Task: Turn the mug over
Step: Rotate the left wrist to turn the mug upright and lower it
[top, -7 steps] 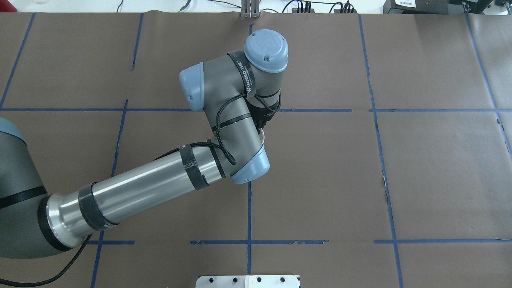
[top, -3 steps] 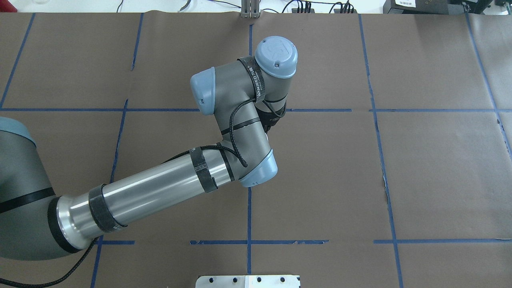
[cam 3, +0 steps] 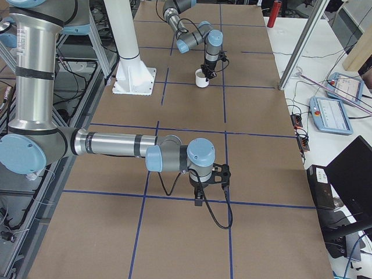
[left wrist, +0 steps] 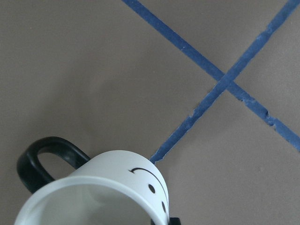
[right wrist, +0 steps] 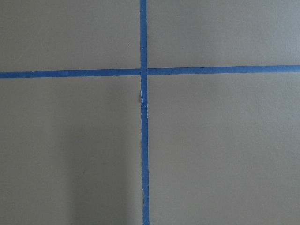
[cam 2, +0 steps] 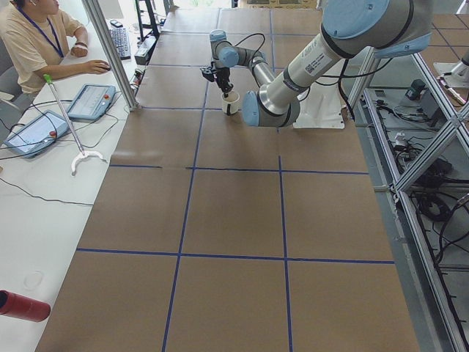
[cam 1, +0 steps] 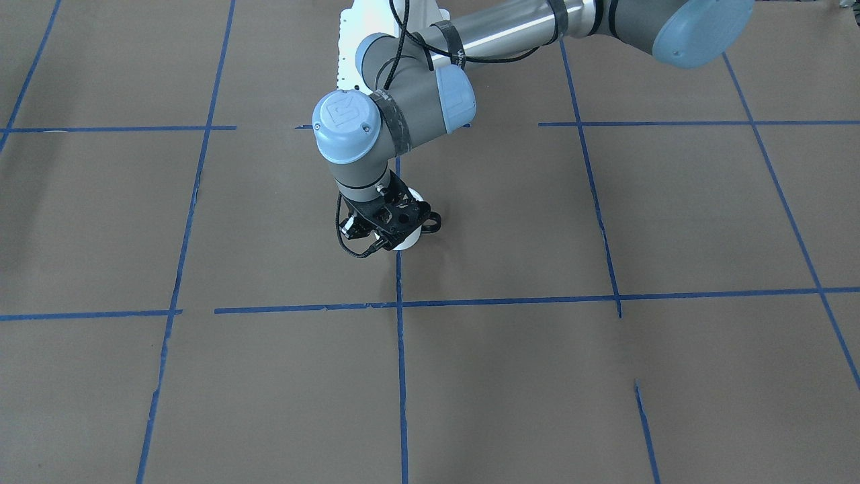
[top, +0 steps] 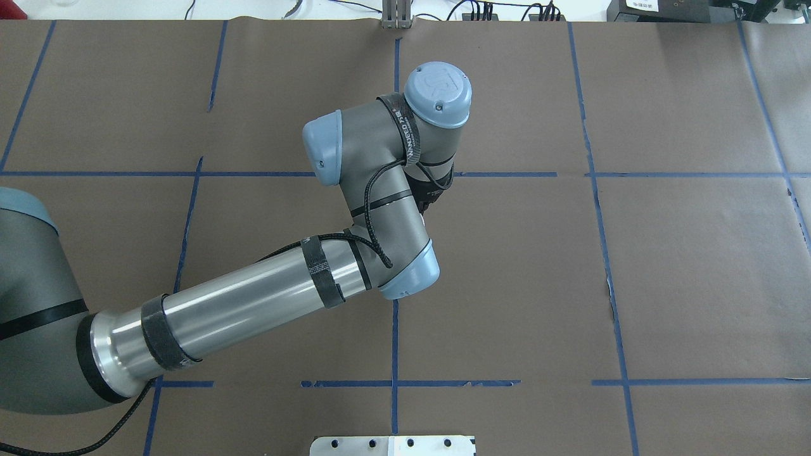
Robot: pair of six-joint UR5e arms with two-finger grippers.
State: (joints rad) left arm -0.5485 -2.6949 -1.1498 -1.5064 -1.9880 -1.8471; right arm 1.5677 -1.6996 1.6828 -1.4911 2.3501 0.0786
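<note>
The letters UR are carried as a round emblem on the blue end cap (top: 438, 85) of the wrist of the left arm (top: 253, 297), and the same emblem is seen from across the table. White lettering runs along the black strap (top: 410, 136) just beside that cap, but cannot be read with certainty. A black smiley face is printed on the mug (left wrist: 117, 168). At the far right, a white label on a dark box (top: 678, 9) is too small to be read.

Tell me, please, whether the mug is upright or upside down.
Upright: the mug stands mouth up in the exterior right view, and the left wrist view looks into its open rim.
</note>
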